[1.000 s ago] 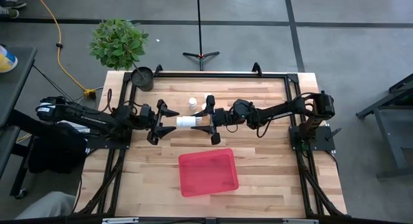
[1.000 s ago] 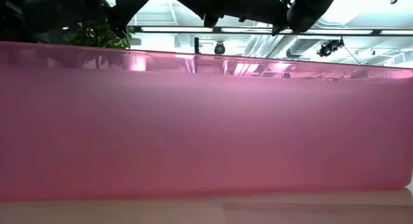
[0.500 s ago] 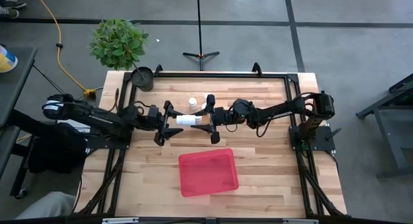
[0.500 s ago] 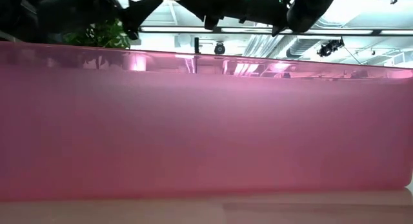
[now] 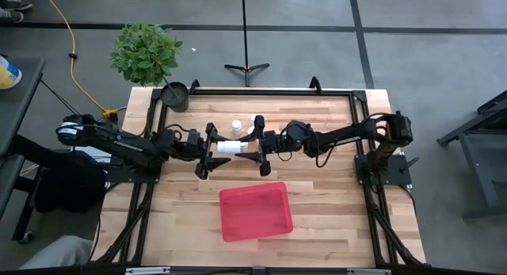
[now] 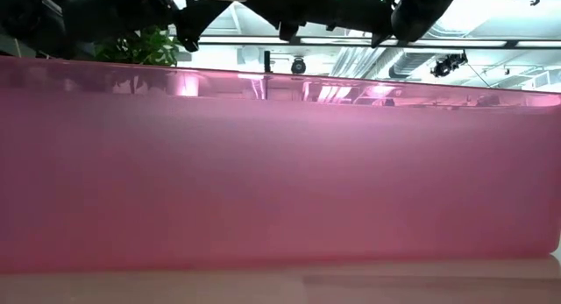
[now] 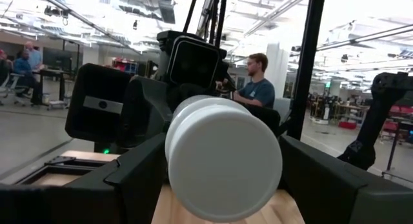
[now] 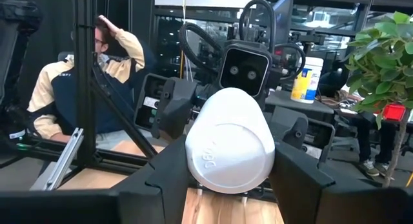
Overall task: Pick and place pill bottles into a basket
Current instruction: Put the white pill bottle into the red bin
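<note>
A pale pill bottle (image 5: 230,147) with a white cap lies level in the air between my two grippers, above the middle of the table. My right gripper (image 5: 256,151) is shut on its base end. My left gripper (image 5: 211,150) is open, and its fingers stand on either side of the cap end (image 7: 222,161); I cannot tell whether they touch it. Three more small bottles (image 5: 235,125) (image 5: 257,122) stand upright on the table just beyond. The red basket (image 5: 255,211) sits on the table nearer the front edge. It fills the low view (image 6: 280,173). My right gripper pinches the bottle's sides near its base end (image 8: 229,161) between its two fingers. The fingers come level from the table's right and lie along the bottle. The bottle is level and clear of the table, with its cap pointing toward the table's left.
A small black pot (image 5: 175,95) and a green plant (image 5: 145,51) stand at the far left corner. The black frame rails (image 5: 261,91) run round the table. People sit in the room beyond, as shown in both wrist views.
My left gripper has moved toward the table's right, up to the cap end of the bottle, and its fingers now stand around the cap. My right gripper and the bottle have kept still.
</note>
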### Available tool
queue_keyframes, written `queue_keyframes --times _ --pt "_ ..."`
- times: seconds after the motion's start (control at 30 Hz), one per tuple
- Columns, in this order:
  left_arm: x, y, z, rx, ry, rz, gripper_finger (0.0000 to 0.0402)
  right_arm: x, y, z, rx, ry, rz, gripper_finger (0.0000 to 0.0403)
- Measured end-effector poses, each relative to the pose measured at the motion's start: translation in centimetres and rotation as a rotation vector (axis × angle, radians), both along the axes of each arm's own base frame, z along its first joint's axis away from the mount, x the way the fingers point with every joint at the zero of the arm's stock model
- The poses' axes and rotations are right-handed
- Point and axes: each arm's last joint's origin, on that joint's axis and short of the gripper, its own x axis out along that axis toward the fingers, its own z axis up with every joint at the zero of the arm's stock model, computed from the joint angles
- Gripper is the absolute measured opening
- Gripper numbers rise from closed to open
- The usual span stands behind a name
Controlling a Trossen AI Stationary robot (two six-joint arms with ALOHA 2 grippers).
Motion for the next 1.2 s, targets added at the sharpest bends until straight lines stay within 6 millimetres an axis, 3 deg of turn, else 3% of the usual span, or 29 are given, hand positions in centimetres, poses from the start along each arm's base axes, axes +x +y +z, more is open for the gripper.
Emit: queue_keyframes --times 1.2 --pt "-0.26 0.08 0.29 0.064 -0.014 0.047 0.0328 0.14 -0.03 -0.84 0.023 0.094 -0.006 0.0174"
